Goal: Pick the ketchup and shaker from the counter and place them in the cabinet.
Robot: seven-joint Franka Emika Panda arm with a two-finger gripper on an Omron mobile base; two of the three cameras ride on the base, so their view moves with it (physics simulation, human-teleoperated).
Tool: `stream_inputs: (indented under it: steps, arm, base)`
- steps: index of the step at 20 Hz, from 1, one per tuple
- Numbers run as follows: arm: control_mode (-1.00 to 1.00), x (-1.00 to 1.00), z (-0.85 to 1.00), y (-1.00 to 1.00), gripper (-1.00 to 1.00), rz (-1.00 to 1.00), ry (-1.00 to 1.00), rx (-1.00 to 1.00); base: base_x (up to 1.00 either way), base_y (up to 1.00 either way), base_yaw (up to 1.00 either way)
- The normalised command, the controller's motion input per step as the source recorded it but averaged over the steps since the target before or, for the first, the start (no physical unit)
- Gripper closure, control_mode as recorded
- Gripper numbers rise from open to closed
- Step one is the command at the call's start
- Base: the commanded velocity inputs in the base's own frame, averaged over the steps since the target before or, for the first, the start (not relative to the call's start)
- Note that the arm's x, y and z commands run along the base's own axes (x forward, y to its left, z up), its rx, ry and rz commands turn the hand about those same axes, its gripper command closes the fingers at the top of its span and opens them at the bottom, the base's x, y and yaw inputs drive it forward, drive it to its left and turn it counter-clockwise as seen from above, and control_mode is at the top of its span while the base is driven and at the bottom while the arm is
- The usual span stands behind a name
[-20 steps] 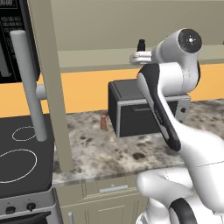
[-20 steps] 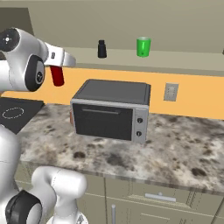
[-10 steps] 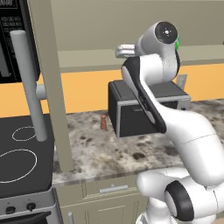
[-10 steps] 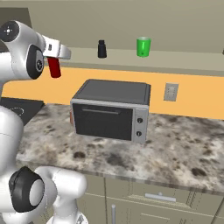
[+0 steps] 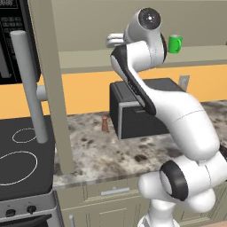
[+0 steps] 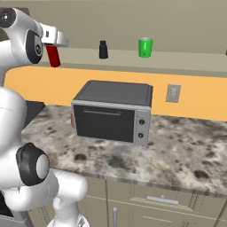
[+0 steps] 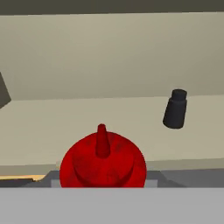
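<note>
Gripping the ketchup [image 6: 53, 56], the jaws [image 6: 52, 49] are closed on the bottle at shelf level of the cabinet [image 6: 186, 26], with its long axis roughly upright, across the jaws' pointing direction, cap up in the hand view. The shaker [image 6: 103, 49] already stands upright on the cabinet shelf, ahead of the ketchup and off to one side, with the green mug [image 6: 145, 47] beyond it, both above the toaster oven [image 6: 113, 111] on the desk [image 6: 177, 150]. The finger contact on the ketchup body is hidden behind the bottle in the hand view, so grip depth cannot be judged, and whether the base has cleared the shelf lip is hard to make out.
</note>
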Motion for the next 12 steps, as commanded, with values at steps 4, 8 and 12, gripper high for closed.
stream_inputs:
  steps: [4,8,12]
  arm:
    - [-1.00,0.62,0.00,0.03,1.00,0.00,0.00,-0.06]
    - [-1.00,0.61,0.00,0.00,1.00,0.00,0.02,-0.03]
    - [-1.00,0.46,0.00,0.00,1.00,0.00,0.00,-0.02]
  base:
    - [0.00,0.00,0.00]
    - [0.00,0.00,0.00]
    - [0.00,0.00,0.00]
